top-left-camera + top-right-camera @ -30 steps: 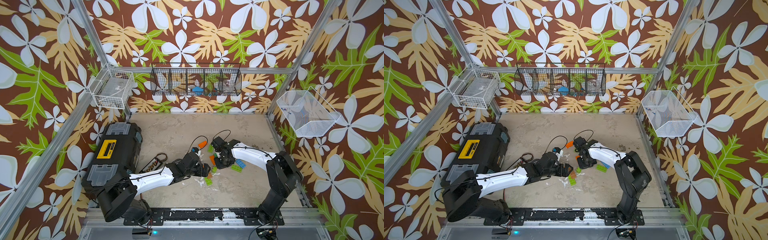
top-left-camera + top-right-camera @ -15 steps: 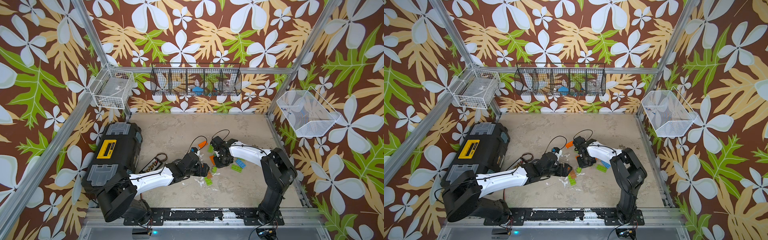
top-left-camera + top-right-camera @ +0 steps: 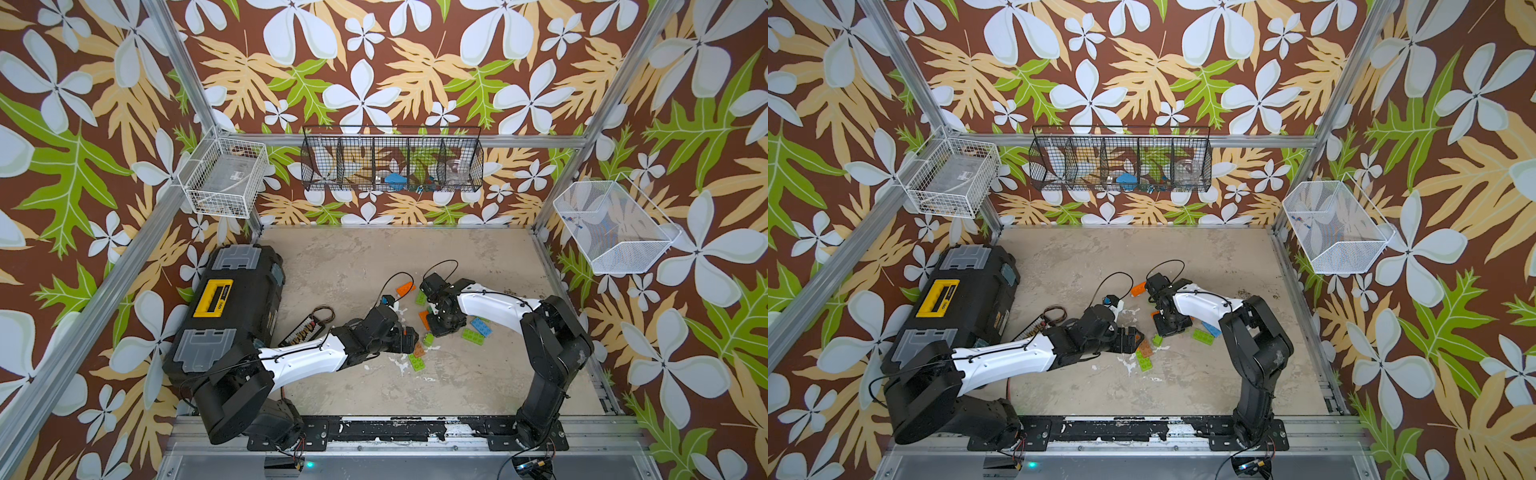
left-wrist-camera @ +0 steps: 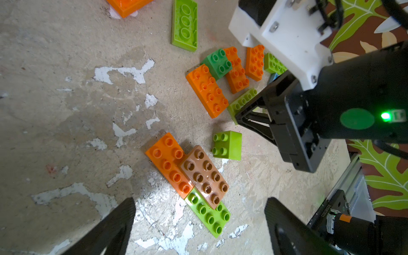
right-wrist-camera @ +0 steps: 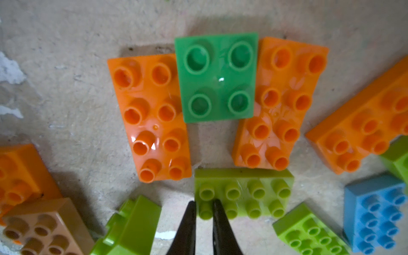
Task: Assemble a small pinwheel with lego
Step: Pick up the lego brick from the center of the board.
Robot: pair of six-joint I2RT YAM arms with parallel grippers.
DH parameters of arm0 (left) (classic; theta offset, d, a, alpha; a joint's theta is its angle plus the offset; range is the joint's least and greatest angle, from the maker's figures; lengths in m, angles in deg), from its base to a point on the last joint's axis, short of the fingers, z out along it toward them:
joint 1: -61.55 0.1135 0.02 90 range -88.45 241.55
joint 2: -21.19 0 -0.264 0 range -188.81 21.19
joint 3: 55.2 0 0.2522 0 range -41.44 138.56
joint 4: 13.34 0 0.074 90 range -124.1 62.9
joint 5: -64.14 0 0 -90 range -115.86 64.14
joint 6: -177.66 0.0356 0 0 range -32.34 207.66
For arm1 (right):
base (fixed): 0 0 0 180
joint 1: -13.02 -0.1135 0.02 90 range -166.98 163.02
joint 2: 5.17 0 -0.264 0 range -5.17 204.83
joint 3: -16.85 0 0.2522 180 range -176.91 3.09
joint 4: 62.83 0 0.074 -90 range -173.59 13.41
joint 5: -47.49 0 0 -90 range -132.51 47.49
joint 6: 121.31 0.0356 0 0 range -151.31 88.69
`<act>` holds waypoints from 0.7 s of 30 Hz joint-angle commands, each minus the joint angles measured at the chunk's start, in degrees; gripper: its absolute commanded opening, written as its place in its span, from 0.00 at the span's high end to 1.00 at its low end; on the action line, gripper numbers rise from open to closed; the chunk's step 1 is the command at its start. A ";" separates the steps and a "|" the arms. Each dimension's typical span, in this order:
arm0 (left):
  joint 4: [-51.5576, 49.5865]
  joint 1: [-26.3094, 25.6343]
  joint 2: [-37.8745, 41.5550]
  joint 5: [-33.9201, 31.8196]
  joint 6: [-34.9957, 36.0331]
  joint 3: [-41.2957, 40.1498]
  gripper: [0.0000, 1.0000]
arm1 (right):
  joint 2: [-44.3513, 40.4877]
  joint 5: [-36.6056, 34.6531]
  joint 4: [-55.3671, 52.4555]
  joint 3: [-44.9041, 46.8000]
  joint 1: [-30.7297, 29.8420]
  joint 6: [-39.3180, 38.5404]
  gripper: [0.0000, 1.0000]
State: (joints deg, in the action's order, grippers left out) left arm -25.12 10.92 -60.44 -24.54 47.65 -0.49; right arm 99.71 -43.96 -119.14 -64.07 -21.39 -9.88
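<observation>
The lego lies scattered mid-table. A dark green square brick (image 5: 217, 77) sits between two orange bricks (image 5: 152, 117) (image 5: 278, 106). Right under them lies a lime green brick (image 5: 254, 192), and my right gripper (image 5: 204, 213) is shut on its corner stud. A blue brick (image 5: 375, 212) and a brown one (image 5: 44, 227) lie to either side. My left gripper (image 4: 201, 223) hangs open above a joined cluster of orange (image 4: 167, 163), brown (image 4: 204, 174) and lime (image 4: 209, 214) bricks, touching none. Both top views show the grippers (image 3: 409, 337) (image 3: 440, 328) close together.
A black toolbox (image 3: 232, 316) fills the table's left side, with a cable bundle (image 3: 309, 328) beside it. One orange brick (image 3: 405, 287) lies farther back. Wire baskets hang on the walls: white at left (image 3: 224, 183), black at the back (image 3: 390, 164), white at right (image 3: 611, 228).
The right gripper's jaws have closed a little further onto the lime brick's stud, and the right arm's elbow has shifted slightly left. The left arm has not moved.
</observation>
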 commanded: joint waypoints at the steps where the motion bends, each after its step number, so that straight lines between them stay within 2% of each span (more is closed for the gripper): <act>1: -0.06 0.01 0.31 -0.35 0.11 0.11 0.06 | 0.75 0.85 -1.14 1.24 0.05 -0.49 0.86; 10: 0.24 0.01 0.23 -0.33 -0.33 0.27 0.06 | -1.84 -0.30 -1.46 2.02 0.07 0.17 0.88; 21: 0.61 1.45 0.83 -0.35 -0.98 0.26 0.05 | -5.45 -2.27 -4.55 -1.14 0.05 0.45 0.86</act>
State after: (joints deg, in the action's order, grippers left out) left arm -25.03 11.64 -60.24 -24.91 47.25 -0.01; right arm 95.16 -44.72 -121.67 -64.44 -21.37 -9.86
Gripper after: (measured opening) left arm 0.950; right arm 0.140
